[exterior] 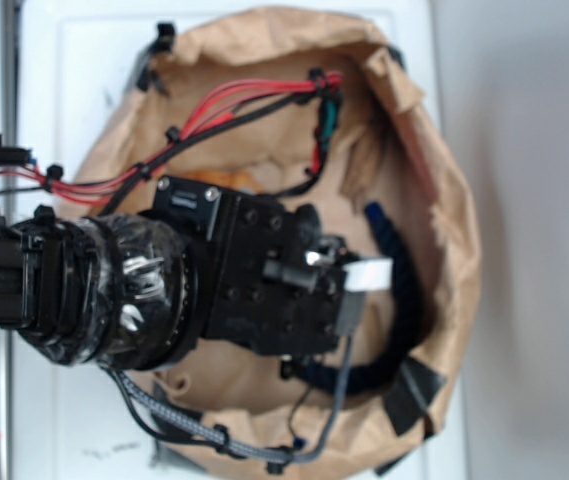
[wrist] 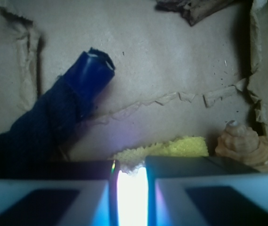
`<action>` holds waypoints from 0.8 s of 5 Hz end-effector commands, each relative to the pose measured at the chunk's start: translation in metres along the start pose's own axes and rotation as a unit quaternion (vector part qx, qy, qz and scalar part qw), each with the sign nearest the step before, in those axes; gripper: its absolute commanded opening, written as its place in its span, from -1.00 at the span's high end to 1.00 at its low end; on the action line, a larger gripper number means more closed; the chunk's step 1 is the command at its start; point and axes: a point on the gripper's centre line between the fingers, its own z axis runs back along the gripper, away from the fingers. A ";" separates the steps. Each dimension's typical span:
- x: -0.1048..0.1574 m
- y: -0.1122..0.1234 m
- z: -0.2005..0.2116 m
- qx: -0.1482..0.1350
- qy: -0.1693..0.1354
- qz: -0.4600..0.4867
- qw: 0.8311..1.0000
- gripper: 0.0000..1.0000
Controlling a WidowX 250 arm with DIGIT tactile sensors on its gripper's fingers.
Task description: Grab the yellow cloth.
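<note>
One yellow cloth (wrist: 171, 147) is all I can count, and only a fuzzy strip of it peeks out in the wrist view, lying on the brown paper (wrist: 171, 56) just above the two pale finger pads (wrist: 49, 200). One gripper (wrist: 132, 197) too, and its fingers sit close together with a narrow, brightly lit slit between them. A ragged bit of yellow fluff shows right at the top of that slit, but whether the pads are actually pinching the cloth, I can't tell from here.

One seashell (wrist: 242, 141), tan and spiralled, sits just right of the cloth, touching or nearly touching its edge. One dark blue rope (wrist: 77, 89) comes in from the lower left, its cut blue end pointing up and to the right, well clear of the cloth's visible part. From the exterior view that same rope (exterior: 389, 300) curls around the right side of the arm inside the crumpled paper nest (exterior: 444, 180).

Looking from outside, the black arm (exterior: 254, 280) blocks nearly everything beneath it; the cloth itself is hidden there. One bundle of red and black wires (exterior: 234, 105) runs across the paper above the arm, and one grey braided cable (exterior: 164, 415) loops below it. Torn paper ridges (wrist: 171, 99) cross the floor between the rope end and the cloth.
</note>
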 end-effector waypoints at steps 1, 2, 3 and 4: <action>0.009 0.013 0.050 -0.026 -0.029 0.010 0.999 1.00; 0.021 0.038 0.093 -0.057 0.004 0.030 0.998 1.00; 0.029 0.057 0.120 -0.071 0.018 0.040 0.996 1.00; 0.026 0.072 0.150 -0.092 -0.006 0.041 0.995 1.00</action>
